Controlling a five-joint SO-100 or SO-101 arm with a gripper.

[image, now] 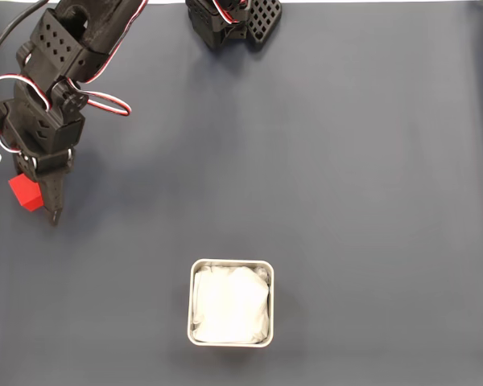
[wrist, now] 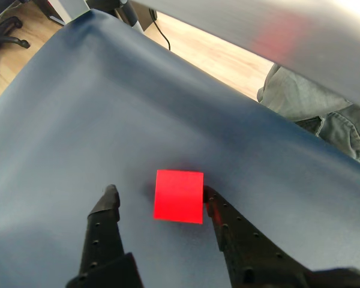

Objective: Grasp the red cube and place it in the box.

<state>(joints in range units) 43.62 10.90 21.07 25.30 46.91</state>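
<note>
The red cube (image: 24, 193) lies on the dark blue cloth at the far left edge of the fixed view. My gripper (image: 39, 211) hangs over it, and one dark finger (image: 53, 205) runs down the cube's right side. In the wrist view the red cube (wrist: 179, 196) sits between the two black fingers of my gripper (wrist: 160, 193), which is open. The right finger (wrist: 219, 210) touches the cube's side. The left finger (wrist: 108, 207) stands a clear gap away. The box (image: 231, 267), metal-rimmed with white crumpled lining, sits low in the middle of the fixed view, far from the cube.
A second arm's gripper shows at the top middle. The cloth's left edge is close beside the cube. In the wrist view, wooden floor (wrist: 216, 54) and a seated person's grey trousers (wrist: 315, 114) lie beyond the table's far edge.
</note>
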